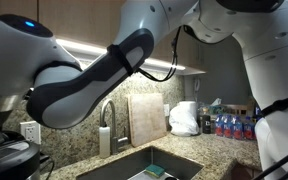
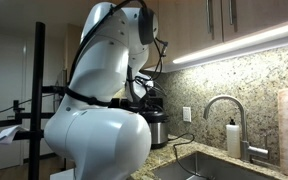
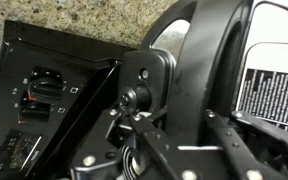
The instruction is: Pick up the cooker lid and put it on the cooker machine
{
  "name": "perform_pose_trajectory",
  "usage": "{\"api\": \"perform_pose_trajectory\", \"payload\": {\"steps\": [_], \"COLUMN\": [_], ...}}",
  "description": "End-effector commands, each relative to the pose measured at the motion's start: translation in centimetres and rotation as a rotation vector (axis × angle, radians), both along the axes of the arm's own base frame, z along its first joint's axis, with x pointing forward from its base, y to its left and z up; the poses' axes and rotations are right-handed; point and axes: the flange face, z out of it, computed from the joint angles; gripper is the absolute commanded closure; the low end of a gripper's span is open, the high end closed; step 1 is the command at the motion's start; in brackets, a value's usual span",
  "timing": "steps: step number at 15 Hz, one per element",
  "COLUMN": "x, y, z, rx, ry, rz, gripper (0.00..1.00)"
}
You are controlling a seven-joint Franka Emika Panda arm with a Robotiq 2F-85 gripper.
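In the wrist view my gripper (image 3: 169,135) reaches in from the bottom. Its two fingers sit either side of a broad, curved black handle. This seems to belong to the cooker lid, whose black rim (image 3: 170,30) curves behind it. The fingers look closed on that piece. A black cooker machine stands by the wall in both exterior views (image 2: 156,128) (image 1: 9,158), and the gripper (image 2: 144,90) hangs just above it. The robot's body hides most of the cooker.
A granite counter (image 1: 219,150) holds a sink (image 1: 154,163) with a faucet (image 1: 108,112), a soap bottle (image 2: 233,137), a cutting board (image 1: 147,117), a white bag (image 1: 185,118) and several bottles (image 1: 232,124). A black control panel (image 3: 44,100) and a label plate (image 3: 274,90) lie close to the gripper.
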Motion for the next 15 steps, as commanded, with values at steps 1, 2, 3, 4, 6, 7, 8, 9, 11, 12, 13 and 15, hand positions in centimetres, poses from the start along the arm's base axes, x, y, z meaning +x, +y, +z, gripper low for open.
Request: {"api": "perform_pose_trajectory", "payload": {"steps": [1, 2, 3, 4, 6, 7, 8, 9, 11, 12, 13, 15], "x": [-0.5, -0.4, -0.1, 0.4, 1.6, 2.1, 2.7, 3.2, 4.0, 4.3, 4.4, 4.3], "y": [1.8, 2.2, 2.4, 2.5, 2.5, 2.4, 2.2, 2.1, 1.9, 1.9, 1.9, 2.0], "z": [2.3, 2.8, 3.0, 3.3, 3.8, 4.0, 4.0, 4.0, 3.4, 2.9, 2.5, 2.3], "rx": [-0.059, -0.071, -0.081, -0.083, -0.086, -0.083, -0.088, -0.093, -0.107, -0.115, -0.121, -0.128], "ry": [-0.038, -0.046, -0.046, -0.043, -0.041, -0.039, -0.038, -0.037, -0.028, -0.025, -0.022, -0.022], "rz": [-0.011, -0.021, -0.033, -0.049, -0.075, -0.088, -0.100, -0.108, -0.118, -0.120, -0.117, -0.112], "gripper": [0.99, 0.99, 0.99, 0.99, 0.99, 0.99, 0.99, 0.99, 0.99, 0.99, 0.99, 0.99]}}
